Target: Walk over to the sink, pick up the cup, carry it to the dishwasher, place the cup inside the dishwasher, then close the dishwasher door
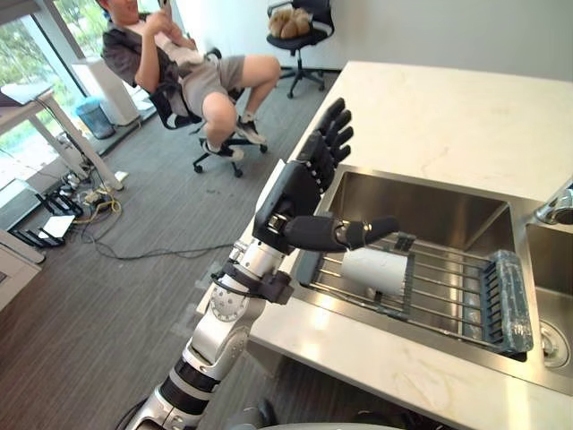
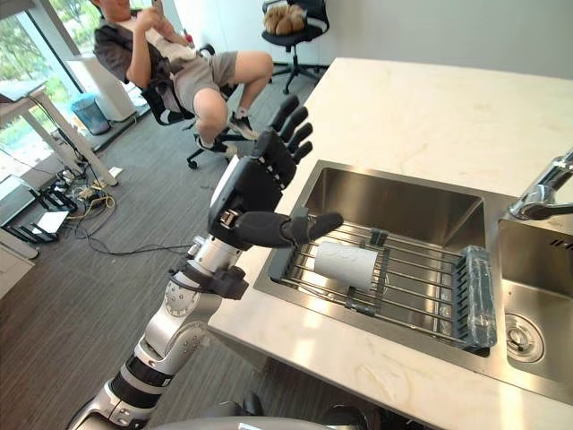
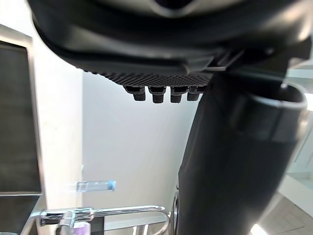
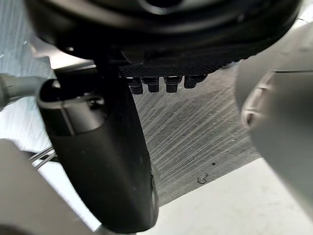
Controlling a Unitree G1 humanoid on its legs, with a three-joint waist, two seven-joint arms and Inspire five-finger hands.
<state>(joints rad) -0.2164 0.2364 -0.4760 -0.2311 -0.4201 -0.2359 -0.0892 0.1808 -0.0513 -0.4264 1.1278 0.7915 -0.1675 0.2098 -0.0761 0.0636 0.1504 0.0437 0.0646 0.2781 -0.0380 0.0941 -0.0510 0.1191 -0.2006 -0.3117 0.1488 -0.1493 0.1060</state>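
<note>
Grey-carpet office on the left, white counter along the right. Far left, a person sits in a wheeled chair, well apart from the work. A 2nd chair stands beyond, by the wall.

Next over, the left hand is raised at the counter's edge, just beside the steel sink. Its fingers are straight and pointing up, the thumb is stuck out sideways over the basin, and it holds nothing.

By the thumb tip lies the cup: white, on its side on a wire rack that spans the sink. Can't tell which end is the mouth. The thumb looks to be above the cup, not touching, but the gap is hard to judge. The faucet is at the far right rim.

The right hand shows in its own wrist view over carpet, fingers straight, empty.

Step in hand, imo: the reach for the cup, w/ no grasp made yet. To do it well:
- Tip the palm down to cup level so the fingers go over the top and the thumb comes in opposite.
- Aim for the middle of the barrel, not an end.
- Close fingers & thumb together. A one-sided nudge could roll or skid the cup on the rods.
- Once the grip is firm, lift straight up to clear the rack and sink wall before turning away.
- Keep the arm off the faucet side.
</note>
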